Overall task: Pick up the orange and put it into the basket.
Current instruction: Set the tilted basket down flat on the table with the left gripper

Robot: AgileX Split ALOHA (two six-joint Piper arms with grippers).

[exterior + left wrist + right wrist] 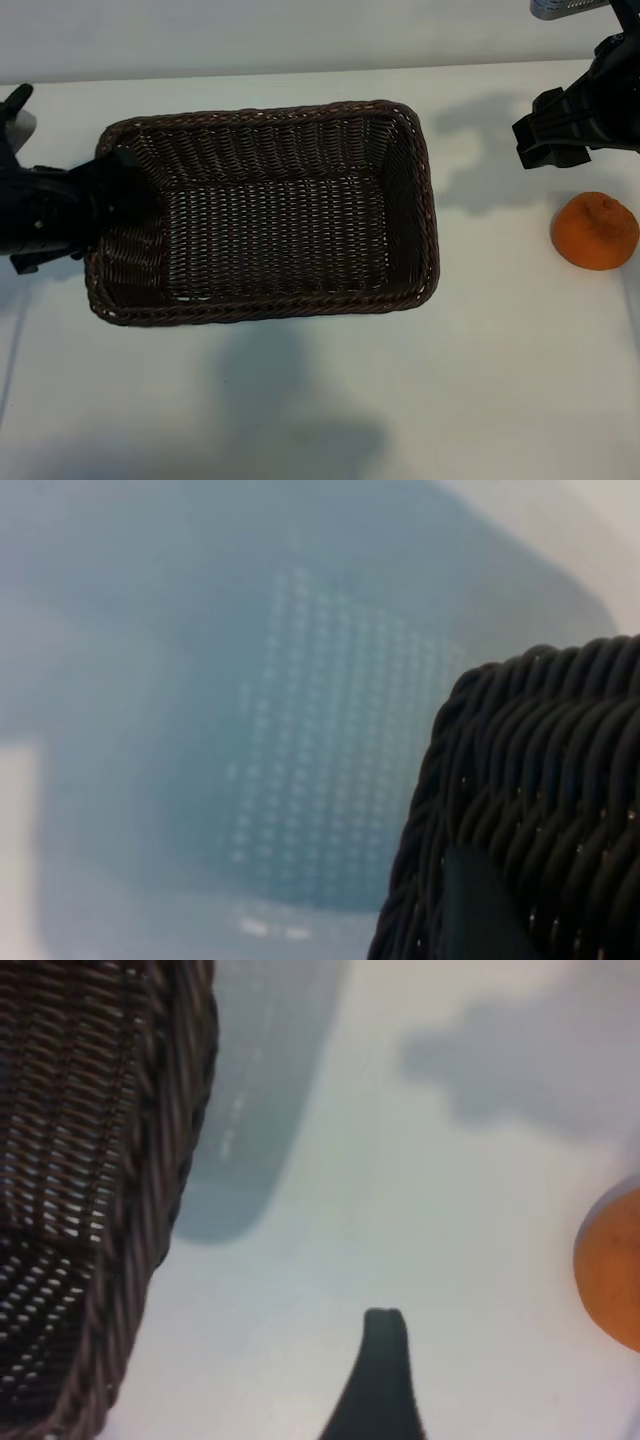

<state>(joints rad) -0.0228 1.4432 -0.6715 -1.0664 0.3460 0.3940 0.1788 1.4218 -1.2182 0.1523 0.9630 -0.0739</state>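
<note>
The orange [596, 231] lies on the white table at the far right, its knobbly top up; its edge also shows in the right wrist view [615, 1270]. The dark brown wicker basket [425, 200] hangs above the table left of centre with nothing inside. My left gripper [112, 200] is shut on the basket's left wall, and one of its fingers [480, 905] lies against the weave [550, 760]. My right gripper [548, 135] hangs open behind and slightly left of the orange, apart from it. Only one of its fingers [385, 1360] shows in the wrist view.
The basket's near corner [110, 1210] shows in the right wrist view, with bare white table [500, 350] between it and the orange. The table's far edge runs along the back. Shadows of both arms fall on the surface.
</note>
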